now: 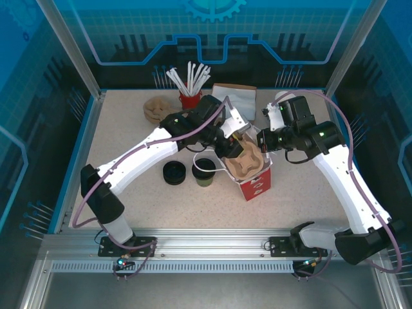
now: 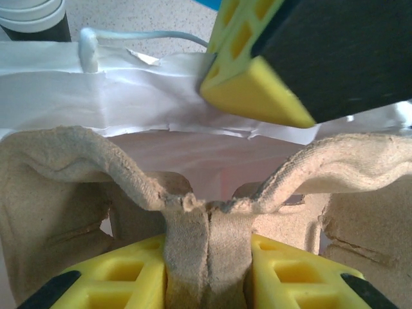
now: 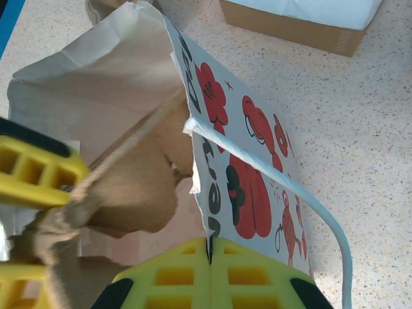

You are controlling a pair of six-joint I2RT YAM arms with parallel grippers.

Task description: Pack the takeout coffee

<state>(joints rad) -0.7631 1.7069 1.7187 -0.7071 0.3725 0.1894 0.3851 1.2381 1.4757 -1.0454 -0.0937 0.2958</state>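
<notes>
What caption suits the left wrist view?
Jaws of the left gripper pinch the pulp cup carrier by its centre ridge before the open white paper bag, whose rim the right gripper clamps.

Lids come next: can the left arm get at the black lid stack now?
Probably not yet. The lid stack lies uncovered beside that arm, but the left gripper is clamped on the pulp carrier at the paper bag; it would have to let go first.

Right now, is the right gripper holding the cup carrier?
No: the right gripper pinches the paper bag's edge; the left gripper holds the cup carrier.
</notes>
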